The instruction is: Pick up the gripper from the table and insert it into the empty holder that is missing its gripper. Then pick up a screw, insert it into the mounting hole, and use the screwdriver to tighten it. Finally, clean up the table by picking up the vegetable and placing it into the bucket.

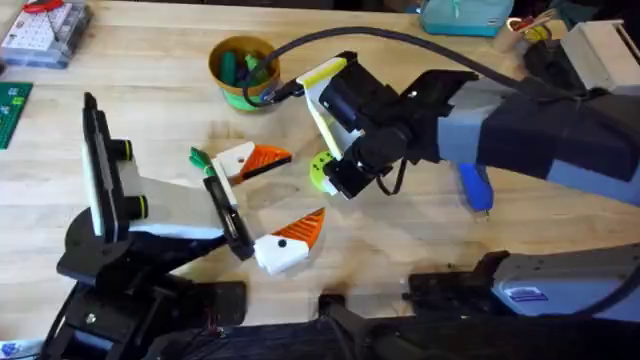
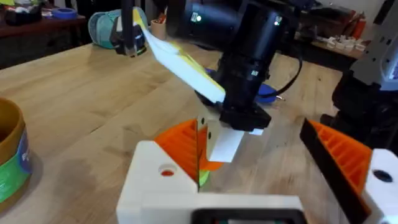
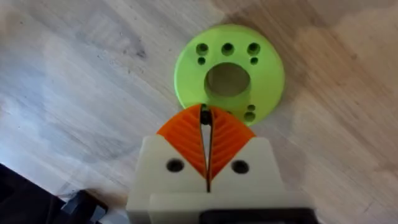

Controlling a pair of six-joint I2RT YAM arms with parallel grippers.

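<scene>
The right gripper (image 3: 205,118) hangs with its orange pads pressed together, tips at the near rim of a lime-green disc (image 3: 261,68) lying flat on the counter (image 1: 150,90), the disc's big centre hole just past them (a tiny dark speck may sit between the tips, I can't tell). The screwdriver (image 1: 475,188) lies beside and partly under that same arm, out toward its own side, so the right arm looks nearer to it. The left gripper (image 1: 298,188) stands wide apart and empty, the vegetable (image 1: 198,157) just beside its farther finger and the bucket (image 1: 215,62) beyond.
</scene>
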